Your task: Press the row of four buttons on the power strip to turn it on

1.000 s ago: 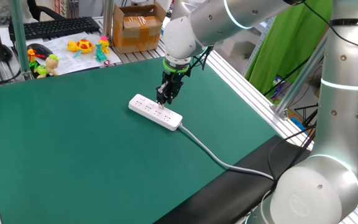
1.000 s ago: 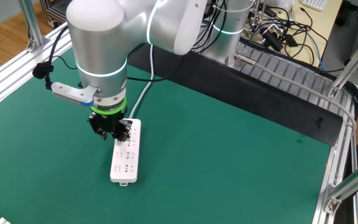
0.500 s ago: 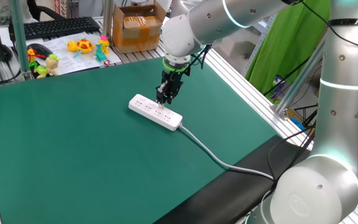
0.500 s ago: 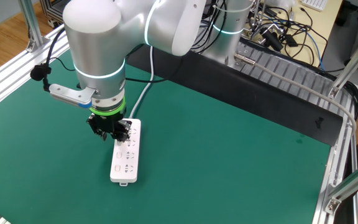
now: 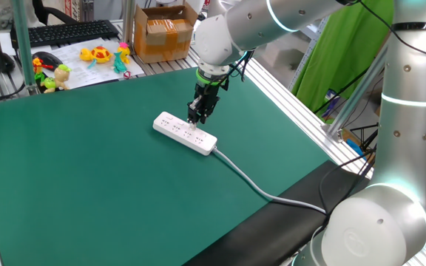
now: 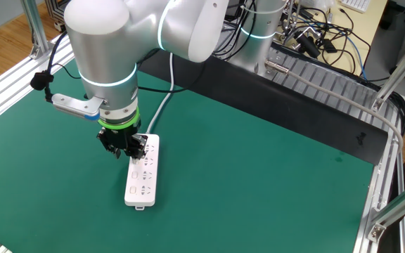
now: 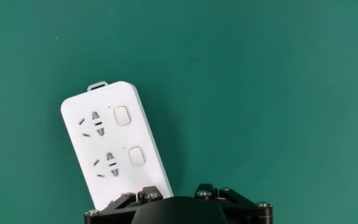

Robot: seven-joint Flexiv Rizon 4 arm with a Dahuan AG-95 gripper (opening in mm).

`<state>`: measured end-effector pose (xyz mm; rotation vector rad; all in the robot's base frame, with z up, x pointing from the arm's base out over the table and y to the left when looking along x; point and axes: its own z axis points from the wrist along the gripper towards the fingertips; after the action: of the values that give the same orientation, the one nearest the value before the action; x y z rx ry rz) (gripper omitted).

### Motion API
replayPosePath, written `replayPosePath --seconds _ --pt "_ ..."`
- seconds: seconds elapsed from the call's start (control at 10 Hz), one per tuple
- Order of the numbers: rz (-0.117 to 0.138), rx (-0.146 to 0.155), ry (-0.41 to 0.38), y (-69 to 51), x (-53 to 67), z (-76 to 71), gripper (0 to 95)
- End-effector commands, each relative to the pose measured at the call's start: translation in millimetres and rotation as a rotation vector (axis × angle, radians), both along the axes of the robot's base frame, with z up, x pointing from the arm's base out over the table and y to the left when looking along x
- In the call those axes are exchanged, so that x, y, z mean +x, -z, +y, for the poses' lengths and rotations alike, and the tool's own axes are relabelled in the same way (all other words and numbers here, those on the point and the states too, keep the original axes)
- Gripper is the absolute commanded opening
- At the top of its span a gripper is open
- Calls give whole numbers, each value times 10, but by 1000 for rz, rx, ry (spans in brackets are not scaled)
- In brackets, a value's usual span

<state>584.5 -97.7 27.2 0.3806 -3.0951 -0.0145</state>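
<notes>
From one fixed view I see the power strip [image 5: 186,133] lying flat mid-mat, its cable [image 5: 250,183] trailing toward four o'clock; the gripper [image 5: 198,118] points down over it; I cannot tell its finger state.

Single silver arm with glowing pale rings at the joints, bent over at the elbow so the wrist hangs straight down. Black gripper [image 5: 199,117] below a green wrist collar, pointing vertically, fingertips low and close to the bench. Seen from the hand view only as the dark gripper housing [image 7: 179,208] along the bottom edge; gap between the jaws not visible.
</notes>
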Motion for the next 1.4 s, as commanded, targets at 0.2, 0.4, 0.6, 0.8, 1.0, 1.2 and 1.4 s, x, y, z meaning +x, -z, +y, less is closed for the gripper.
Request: replayPosePath --seconds 0.2,0.4,0.6,0.8,1.0,1.2,1.4 --pt "0 0 0 84 -41 -5 380" --pt "-3 -4 2 124 -78 19 380" --pt "-8 -9 0 131 -85 20 380" --pt "-9 -5 0 188 -69 30 380" --pt "-8 -2 0 166 -51 11 380" --pt "-7 1 0 128 -17 -16 380" --pt "-5 5 1 126 -16 -6 380"
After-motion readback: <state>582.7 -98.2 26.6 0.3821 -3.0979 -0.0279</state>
